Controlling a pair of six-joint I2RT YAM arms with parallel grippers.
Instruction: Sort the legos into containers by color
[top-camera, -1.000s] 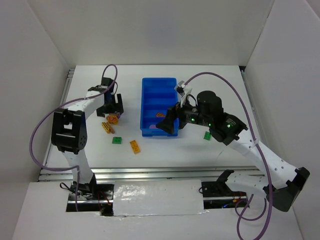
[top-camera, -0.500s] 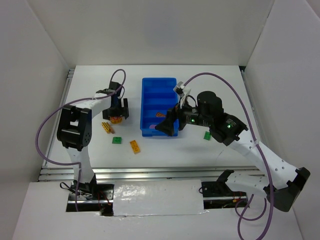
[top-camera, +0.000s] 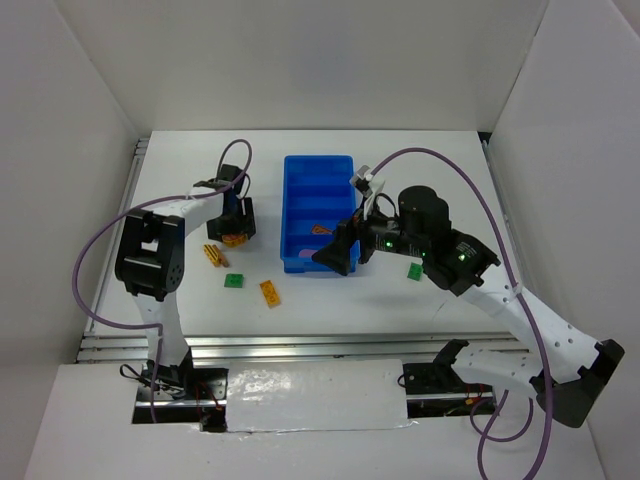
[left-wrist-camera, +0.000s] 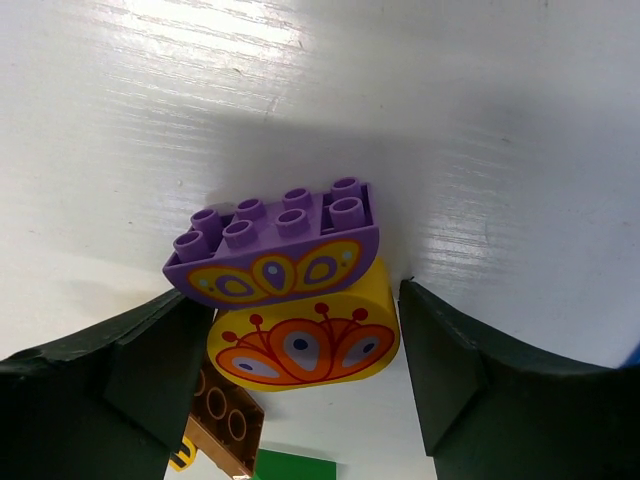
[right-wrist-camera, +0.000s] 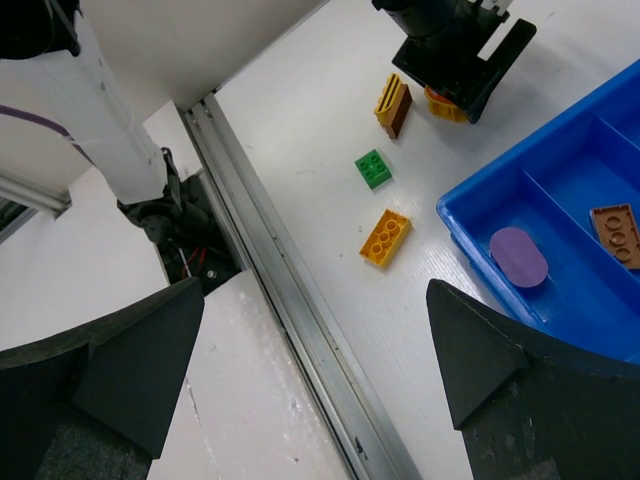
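In the left wrist view a yellow rounded lego (left-wrist-camera: 305, 340) with an orange pattern lies on the table. My left gripper (left-wrist-camera: 305, 385) has a finger against each of its sides. A purple rounded lego (left-wrist-camera: 275, 245) rests against its far side. From above, the left gripper (top-camera: 232, 228) stands left of the blue tray (top-camera: 290, 215). A brown-and-yellow lego stack (top-camera: 213, 255), a green lego (top-camera: 234, 281) and a yellow lego (top-camera: 270, 292) lie nearby. My right gripper (top-camera: 335, 255) hangs open over the tray's near end, holding nothing. A purple piece (right-wrist-camera: 518, 256) and a brown lego (right-wrist-camera: 614, 230) lie in separate containers.
Another green lego (top-camera: 414, 270) lies right of the tray, under the right arm. A metal rail (right-wrist-camera: 290, 330) runs along the table's near edge. White walls close in the table on three sides.
My left gripper came down onto the yellow and purple legos, and its jaws closed in on the yellow one. The right arm barely shifted.
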